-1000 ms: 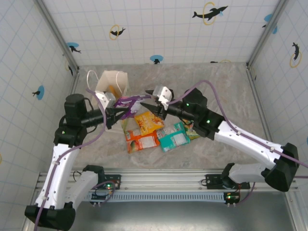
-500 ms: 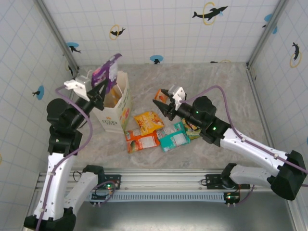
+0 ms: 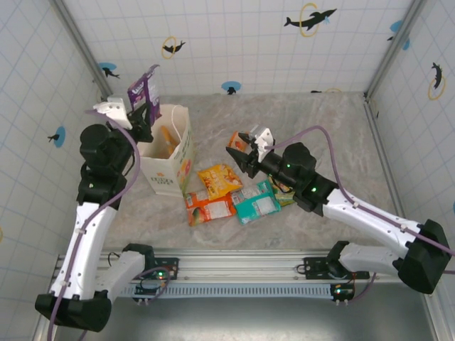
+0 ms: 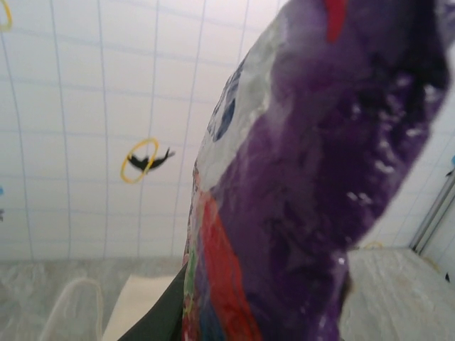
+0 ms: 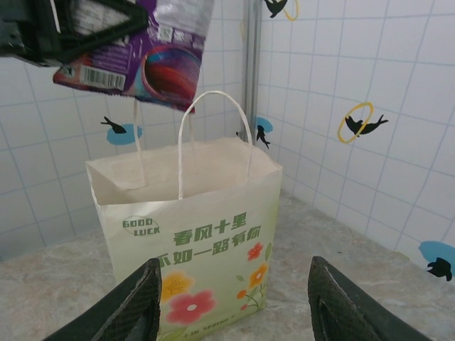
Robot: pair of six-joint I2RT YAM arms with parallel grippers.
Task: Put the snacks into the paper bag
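Aloft, purple packet (image 3: 144,87) in left hand (image 3: 144,114)

Upright white paper bag (image 3: 170,174) beneath raised purple packet (image 3: 144,87); orange, yellow, teal packets (image 3: 219,180) flat beside it.

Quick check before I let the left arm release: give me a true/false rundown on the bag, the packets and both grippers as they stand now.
1. The left gripper holds the purple foil packet above the white paper bag. True.
2. The white paper bag lies on its side. False: it stands upright with its mouth open.
3. The right gripper grips the teal foil packet. False: its jaws are open and empty, and the teal packet lies flat on the marbled table.
4. The yellow foil packet and the red-orange foil packet lie on the table beside the bag. True.
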